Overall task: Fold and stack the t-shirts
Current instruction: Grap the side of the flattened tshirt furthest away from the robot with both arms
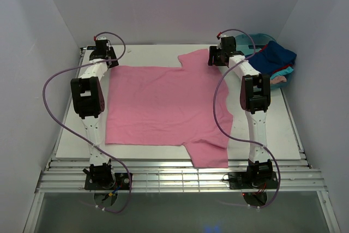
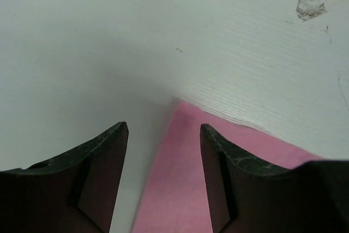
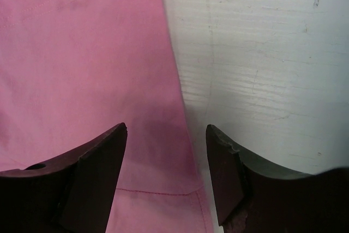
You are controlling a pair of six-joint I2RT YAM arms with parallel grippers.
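Note:
A pink t-shirt (image 1: 163, 105) lies spread flat on the white table, sleeves at the far right and near right. My left gripper (image 1: 109, 58) hangs over its far left corner (image 2: 180, 107), jaws open and apart from the cloth. My right gripper (image 1: 214, 57) hovers open over the far sleeve's edge (image 3: 174, 80), with the hem stitching between the fingers and nothing gripped. More t-shirts, dark blue (image 1: 275, 55), turquoise and pale pink, are piled at the far right.
A teal tub (image 1: 260, 39) stands at the back right under the pile of shirts. White walls close in the table on the left, back and right. Purple cables loop from both arms.

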